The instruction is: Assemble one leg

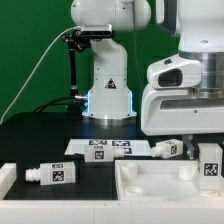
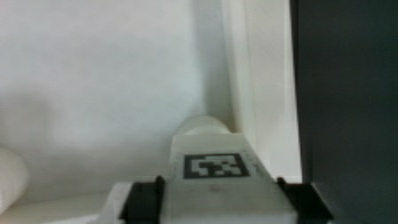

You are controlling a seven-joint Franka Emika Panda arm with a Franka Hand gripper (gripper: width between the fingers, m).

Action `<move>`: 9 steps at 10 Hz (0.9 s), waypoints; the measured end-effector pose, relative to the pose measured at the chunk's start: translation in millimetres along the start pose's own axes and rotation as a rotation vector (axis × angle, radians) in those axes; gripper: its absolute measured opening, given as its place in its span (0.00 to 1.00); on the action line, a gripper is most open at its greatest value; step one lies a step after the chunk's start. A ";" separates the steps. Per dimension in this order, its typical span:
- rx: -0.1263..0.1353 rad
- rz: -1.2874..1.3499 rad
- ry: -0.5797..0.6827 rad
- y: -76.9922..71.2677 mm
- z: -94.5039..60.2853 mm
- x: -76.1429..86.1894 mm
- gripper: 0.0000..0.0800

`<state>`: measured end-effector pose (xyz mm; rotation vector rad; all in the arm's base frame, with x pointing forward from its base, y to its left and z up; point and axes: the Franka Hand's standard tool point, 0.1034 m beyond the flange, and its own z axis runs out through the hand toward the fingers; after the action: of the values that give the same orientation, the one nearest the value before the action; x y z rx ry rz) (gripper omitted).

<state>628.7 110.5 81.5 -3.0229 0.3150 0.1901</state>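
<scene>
My gripper (image 1: 209, 148) is at the exterior view's right, shut on a leg (image 1: 210, 166). The leg is a chunky white peg with a black-and-white tag, held upright over the right end of the large flat white tray-like part (image 1: 150, 186). In the wrist view the leg (image 2: 217, 158) sits between my two dark fingers (image 2: 151, 200), its rounded end pointing at the white part's surface (image 2: 107, 90). Whether the leg touches the part is hidden.
Another leg (image 1: 50, 174) lies on the black table at the left. Two more legs (image 1: 165, 149) (image 1: 124, 151) lie by the marker board (image 1: 92, 147). The arm's base (image 1: 108, 85) stands behind. A white block edge (image 1: 5, 180) is at far left.
</scene>
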 end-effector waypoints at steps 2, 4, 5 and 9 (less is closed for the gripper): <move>0.010 0.236 0.024 0.4 1.0 0.7 0.36; 0.031 0.522 0.020 -3.1 1.7 1.1 0.36; 0.057 0.646 0.010 -3.5 1.8 2.5 0.36; 0.118 0.868 0.023 -5.2 1.1 9.2 0.47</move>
<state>638.6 113.9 79.6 -2.5597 1.5451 0.1794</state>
